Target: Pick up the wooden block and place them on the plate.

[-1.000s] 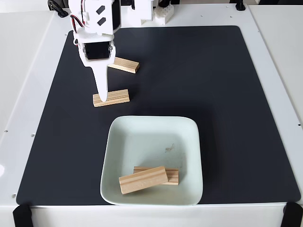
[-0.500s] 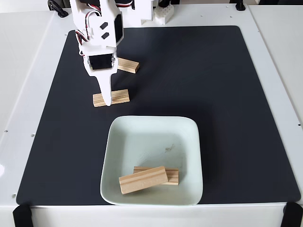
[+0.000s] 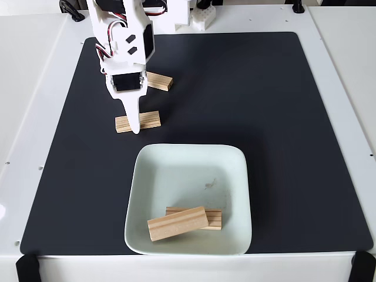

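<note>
A pale mint square plate (image 3: 238, 176) sits at the front of the black mat and holds two wooden blocks, one (image 3: 177, 224) lying partly across the other (image 3: 215, 217). Two more wooden blocks lie on the mat behind the plate: one (image 3: 150, 119) near the plate's back left corner, another (image 3: 160, 81) farther back. My white gripper (image 3: 134, 126) points down onto the nearer block, its visible finger crossing the block's middle. The second finger is hidden under the arm, so the jaw opening cannot be made out. The block lies flat on the mat.
The black mat (image 3: 264, 106) covers most of the white table, with bare mat to the right of the arm and plate. The arm's white base (image 3: 176, 14) stands at the back edge. Black clamps sit at the front corners.
The gripper has come down and shifted slightly right and toward the plate, so its finger now crosses the nearer block's middle. All blocks remain in their places.
</note>
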You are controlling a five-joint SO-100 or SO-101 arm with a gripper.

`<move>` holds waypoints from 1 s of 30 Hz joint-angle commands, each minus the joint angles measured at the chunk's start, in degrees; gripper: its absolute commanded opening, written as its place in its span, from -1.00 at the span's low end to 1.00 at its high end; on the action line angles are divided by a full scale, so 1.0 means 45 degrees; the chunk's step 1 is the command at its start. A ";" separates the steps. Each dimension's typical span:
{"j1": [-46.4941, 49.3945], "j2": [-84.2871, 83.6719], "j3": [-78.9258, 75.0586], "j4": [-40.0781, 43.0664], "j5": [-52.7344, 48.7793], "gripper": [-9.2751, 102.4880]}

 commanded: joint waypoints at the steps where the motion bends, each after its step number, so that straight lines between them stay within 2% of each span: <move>1: -0.0176 0.0020 -0.0137 -0.0156 0.0117 -0.46; 7: -0.0449 0.0000 -0.0020 -0.0156 0.0117 -0.86; 9: -0.0449 0.0000 0.0000 -0.0156 0.0117 -0.82; 19: -0.0684 0.0430 -0.0195 -0.0176 0.0117 -0.84; 23: -0.1094 0.2227 -0.0332 -0.0156 0.0117 -0.84; 30: -0.2324 0.4238 -0.1035 -0.0176 0.2676 -0.84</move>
